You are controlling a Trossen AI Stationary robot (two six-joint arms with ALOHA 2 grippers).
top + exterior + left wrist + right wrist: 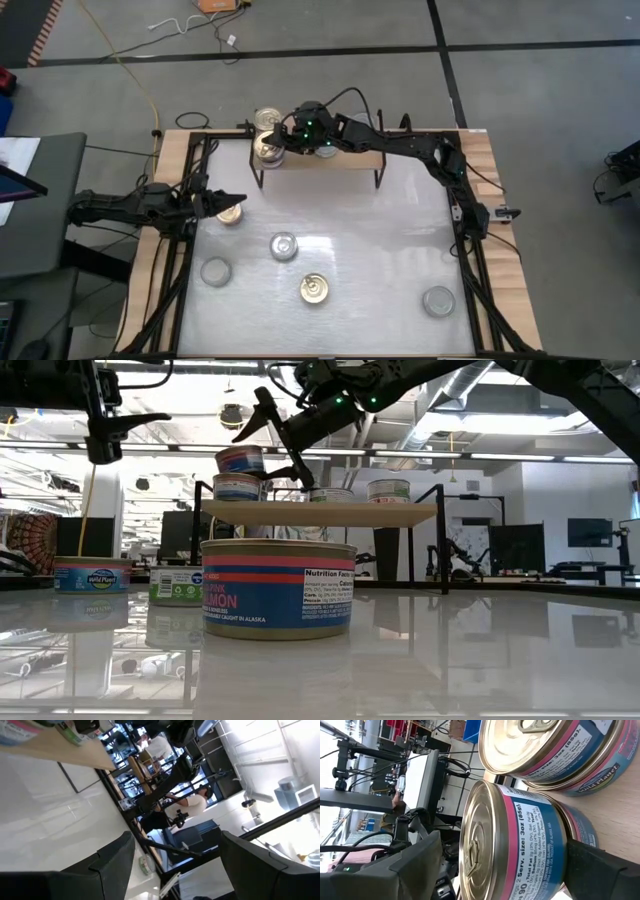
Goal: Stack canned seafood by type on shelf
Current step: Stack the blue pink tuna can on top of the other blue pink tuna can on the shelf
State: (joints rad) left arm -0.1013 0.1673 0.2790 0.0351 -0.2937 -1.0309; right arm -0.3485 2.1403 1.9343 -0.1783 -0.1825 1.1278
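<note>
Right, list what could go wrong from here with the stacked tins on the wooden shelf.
1. The right gripper stands open close around the two-high stack of pink-and-blue labelled round tins on the light-wood shelf with black legs; a finger could clip the top tin on withdrawal and topple it.
2. That stack sits near the shelf's end, so a nudge might push it off.
3. The left gripper hovers by a gold-lidded tin and could bump it.

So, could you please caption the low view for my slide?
Right tool open beside stacked blue-and-pink round tins on the light-wood shelf; a pink salmon tin fills the foreground.
</note>
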